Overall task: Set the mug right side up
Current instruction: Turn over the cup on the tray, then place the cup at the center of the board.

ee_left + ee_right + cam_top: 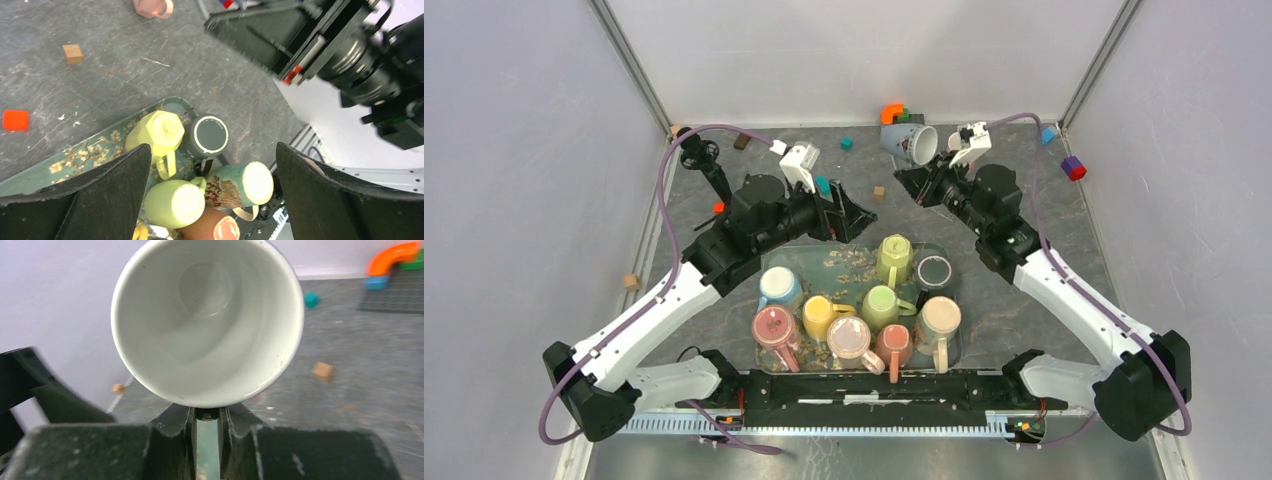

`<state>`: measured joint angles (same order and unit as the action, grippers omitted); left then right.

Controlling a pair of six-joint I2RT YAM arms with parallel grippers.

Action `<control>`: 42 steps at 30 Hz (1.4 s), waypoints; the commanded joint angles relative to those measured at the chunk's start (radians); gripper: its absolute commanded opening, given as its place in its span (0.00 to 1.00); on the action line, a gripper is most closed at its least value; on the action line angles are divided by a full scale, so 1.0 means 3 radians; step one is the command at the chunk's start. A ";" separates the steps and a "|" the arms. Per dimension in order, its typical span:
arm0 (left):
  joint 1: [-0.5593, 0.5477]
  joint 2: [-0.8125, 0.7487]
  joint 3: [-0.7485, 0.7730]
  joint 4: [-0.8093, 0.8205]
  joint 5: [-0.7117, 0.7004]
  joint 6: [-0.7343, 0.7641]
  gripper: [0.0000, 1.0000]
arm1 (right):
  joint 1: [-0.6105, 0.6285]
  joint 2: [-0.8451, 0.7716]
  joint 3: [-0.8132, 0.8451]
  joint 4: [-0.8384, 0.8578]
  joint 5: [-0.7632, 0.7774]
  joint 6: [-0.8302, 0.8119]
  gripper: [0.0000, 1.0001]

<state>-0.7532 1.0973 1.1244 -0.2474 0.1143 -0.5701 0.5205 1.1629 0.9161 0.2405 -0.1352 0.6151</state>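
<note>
Near the far edge of the bench (1074, 235), our right claw (206, 415) is clamped on the white mug (207, 320), which we see tipped sideways, its open mouth facing back along the arm. Our left claw (212, 150) hangs, fingers wide apart, above the tray (809, 258) of coloured mugs (882, 305).
</note>
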 commanded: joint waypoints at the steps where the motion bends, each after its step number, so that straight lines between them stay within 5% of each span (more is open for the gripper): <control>1: -0.0008 -0.0109 0.0025 -0.0342 -0.0113 0.0277 1.00 | -0.0189 0.0102 0.0444 -0.0687 0.0556 -0.0691 0.00; 15: -0.0009 -0.0188 -0.0091 -0.0596 0.0130 0.0402 1.00 | -0.1149 0.0562 0.0804 -0.1424 0.1202 -0.1218 0.00; 28: -0.0008 -0.0082 -0.0212 -0.0490 0.0344 0.0425 1.00 | -0.1714 0.1411 0.1112 -0.1654 0.1006 -0.1306 0.00; 42: -0.0005 -0.0054 -0.0429 -0.0419 0.0309 0.0464 1.00 | -0.1863 0.2720 0.2331 -0.2163 0.0719 -0.1385 0.00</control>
<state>-0.7532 1.0817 1.0119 -0.4156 0.1940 -0.4934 -0.0414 1.9244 1.5009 -0.4011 0.1268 0.2146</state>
